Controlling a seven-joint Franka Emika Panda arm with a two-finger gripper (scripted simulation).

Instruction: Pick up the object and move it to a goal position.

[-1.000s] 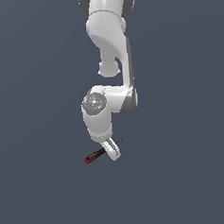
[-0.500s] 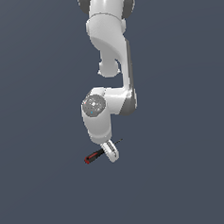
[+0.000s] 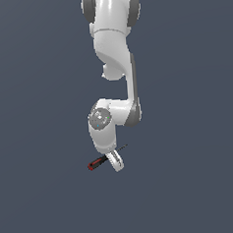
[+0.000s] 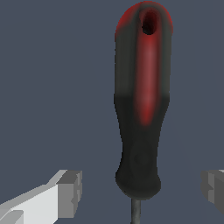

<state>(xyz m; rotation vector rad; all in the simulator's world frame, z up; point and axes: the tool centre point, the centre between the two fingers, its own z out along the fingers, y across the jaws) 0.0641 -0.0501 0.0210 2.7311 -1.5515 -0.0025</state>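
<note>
The gripper [image 4: 140, 192] stands wide open and holds nothing, its 2 fingers [image 4: 70, 192] clear of the screwdriver [image 4: 141, 109] on either side, straddling it where handle meets shaft, evidently so closing would pinch it there. In the exterior view the screwdriver [image 3: 98, 162] lies flat on the grey ground [image 3: 45, 202] beneath the lowered arm [image 3: 116, 64], handle toward that view's left.

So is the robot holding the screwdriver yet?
No. The end effector is open around the screwdriver, fingers either side of the handle's base, not touching.
</note>
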